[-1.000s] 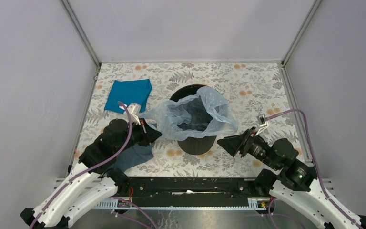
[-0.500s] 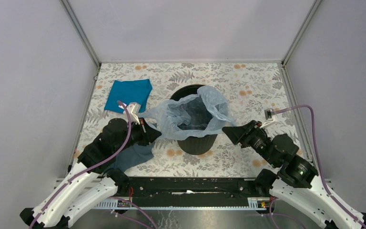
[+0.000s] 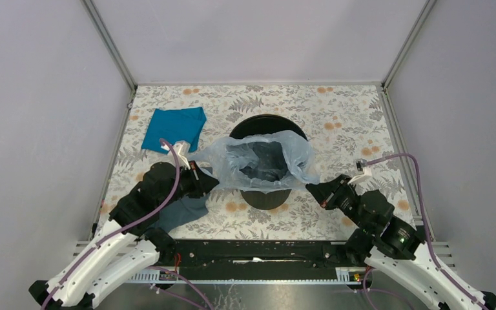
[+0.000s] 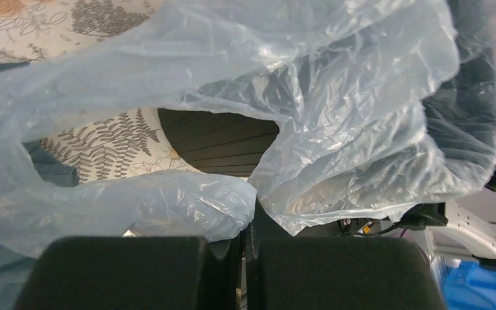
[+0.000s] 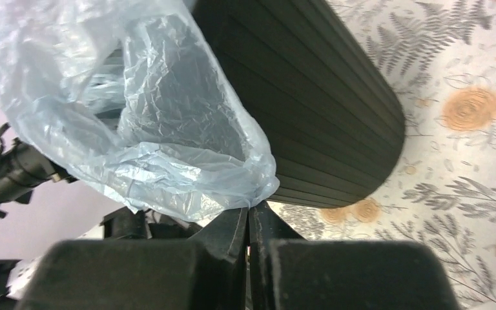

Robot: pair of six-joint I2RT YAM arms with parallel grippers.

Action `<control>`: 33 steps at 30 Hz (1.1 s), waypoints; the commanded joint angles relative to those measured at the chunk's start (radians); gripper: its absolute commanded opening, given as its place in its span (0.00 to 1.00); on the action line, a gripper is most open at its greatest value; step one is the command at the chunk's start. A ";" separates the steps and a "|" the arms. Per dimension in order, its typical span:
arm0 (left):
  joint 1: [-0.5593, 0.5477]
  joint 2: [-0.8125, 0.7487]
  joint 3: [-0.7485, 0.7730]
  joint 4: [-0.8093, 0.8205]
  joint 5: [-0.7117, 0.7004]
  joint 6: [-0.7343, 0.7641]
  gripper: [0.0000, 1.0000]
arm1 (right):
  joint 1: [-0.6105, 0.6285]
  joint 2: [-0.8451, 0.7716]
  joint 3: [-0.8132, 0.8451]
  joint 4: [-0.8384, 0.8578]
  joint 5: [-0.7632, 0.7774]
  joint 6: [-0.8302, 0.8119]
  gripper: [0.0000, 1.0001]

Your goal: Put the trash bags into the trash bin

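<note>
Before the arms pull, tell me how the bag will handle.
Likely floppy: the bag sags in crinkled folds over the bin. Probably very light, as the film is thin enough to see through. It looks glossy, so it may slip from a pinch.

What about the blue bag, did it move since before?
Yes. The trash bag has slid toward the arms: the far rim of the trash bin, partly covered on its right side before, now shows bare.

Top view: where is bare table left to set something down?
Bare: the far strip behind the bin, and the far right between bin and wall. Crowded: the left side, with teal cloth, bag, grey cloth and left arm.
</note>
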State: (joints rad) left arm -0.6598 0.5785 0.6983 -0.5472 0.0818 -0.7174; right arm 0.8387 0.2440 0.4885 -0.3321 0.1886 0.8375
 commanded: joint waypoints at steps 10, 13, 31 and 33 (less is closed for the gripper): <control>0.002 0.116 -0.019 0.116 -0.191 -0.052 0.02 | 0.004 0.217 -0.017 0.098 0.233 -0.237 0.16; 0.002 0.170 0.029 0.127 -0.191 -0.020 0.15 | 0.005 0.298 0.111 -0.033 0.233 -0.292 0.36; 0.002 -0.019 0.265 -0.257 -0.240 0.027 0.98 | 0.005 0.401 0.641 -0.432 -0.151 -0.552 0.93; 0.002 -0.012 0.301 -0.263 -0.268 0.050 0.99 | 0.004 0.487 0.699 -0.436 -0.147 -0.572 0.98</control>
State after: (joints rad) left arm -0.6598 0.5667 0.9188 -0.7589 -0.1123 -0.7033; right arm 0.8387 0.5957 1.0901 -0.7361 0.0757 0.3801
